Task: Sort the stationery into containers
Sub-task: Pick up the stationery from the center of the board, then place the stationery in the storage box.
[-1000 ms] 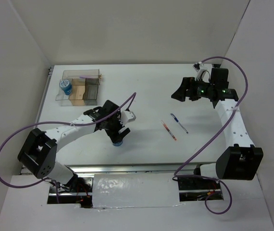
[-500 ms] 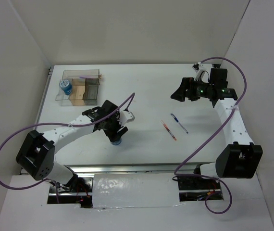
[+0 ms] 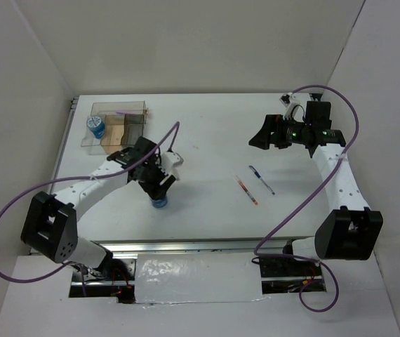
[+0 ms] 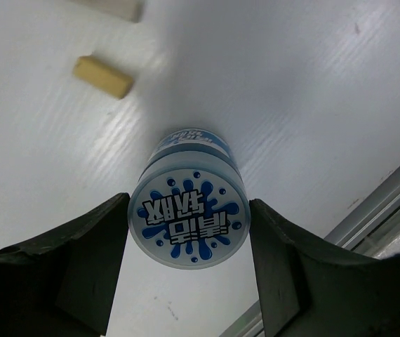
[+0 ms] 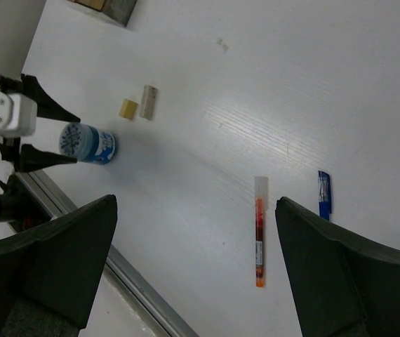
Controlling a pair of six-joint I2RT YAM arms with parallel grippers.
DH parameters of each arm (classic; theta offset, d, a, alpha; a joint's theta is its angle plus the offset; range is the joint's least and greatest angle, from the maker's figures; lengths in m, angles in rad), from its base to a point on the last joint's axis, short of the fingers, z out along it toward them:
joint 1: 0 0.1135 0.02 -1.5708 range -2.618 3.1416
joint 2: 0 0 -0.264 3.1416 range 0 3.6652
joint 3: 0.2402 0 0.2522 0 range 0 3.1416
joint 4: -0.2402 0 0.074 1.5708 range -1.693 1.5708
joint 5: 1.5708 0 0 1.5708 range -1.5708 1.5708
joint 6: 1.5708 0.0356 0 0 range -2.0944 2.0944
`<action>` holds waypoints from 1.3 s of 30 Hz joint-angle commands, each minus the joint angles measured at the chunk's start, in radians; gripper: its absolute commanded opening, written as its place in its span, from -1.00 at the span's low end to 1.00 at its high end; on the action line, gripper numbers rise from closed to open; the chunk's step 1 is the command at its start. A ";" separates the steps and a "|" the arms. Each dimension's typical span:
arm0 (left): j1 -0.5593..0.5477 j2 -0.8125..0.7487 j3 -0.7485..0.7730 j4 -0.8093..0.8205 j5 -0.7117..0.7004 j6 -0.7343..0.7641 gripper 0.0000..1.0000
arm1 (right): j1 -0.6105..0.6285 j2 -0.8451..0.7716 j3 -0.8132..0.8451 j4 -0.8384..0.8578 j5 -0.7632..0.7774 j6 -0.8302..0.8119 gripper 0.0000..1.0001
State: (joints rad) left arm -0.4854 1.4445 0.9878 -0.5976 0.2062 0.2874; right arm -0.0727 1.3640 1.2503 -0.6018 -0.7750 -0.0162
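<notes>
- Table (image 3: pixel 214 133): plain white.
- Round tub (image 4: pixel 188 226), 7 o'clock on the table: pale-blue body; lid printed with a dark-blue splash and white lettering.
- Second tub (image 3: pixel 95 126), 10 o'clock: blue with white markings.
- Organiser (image 3: pixel 109 109), 10 o'clock: clear walls, tan sections, one smoky-grey section.
- Stub (image 4: pixel 102 76): plain tan.
- Bar (image 5: pixel 149 102): pale, unpatterned.
- Pen (image 5: pixel 259 242), 4 o'clock: clear barrel, red-orange core.
- Second pen (image 5: pixel 324 195), at its 3 o'clock: blue.
- Cables (image 3: pixel 324 87): purple.
</notes>
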 commanded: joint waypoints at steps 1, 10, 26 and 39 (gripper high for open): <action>0.112 -0.068 0.122 -0.040 0.056 -0.002 -0.16 | -0.003 0.001 -0.002 0.031 -0.015 -0.001 1.00; 0.531 -0.037 0.353 -0.085 0.101 0.032 -0.31 | 0.020 0.014 0.003 0.027 0.002 -0.005 1.00; 0.880 0.347 0.775 0.027 0.210 -0.051 -0.46 | 0.047 0.041 0.003 0.019 0.023 -0.021 1.00; 0.883 0.496 0.799 0.099 0.191 -0.076 -0.48 | 0.054 0.067 0.014 0.010 0.037 -0.024 1.00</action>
State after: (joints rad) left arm 0.3962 1.9423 1.7630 -0.5774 0.3744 0.2287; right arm -0.0292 1.4200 1.2499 -0.6041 -0.7406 -0.0242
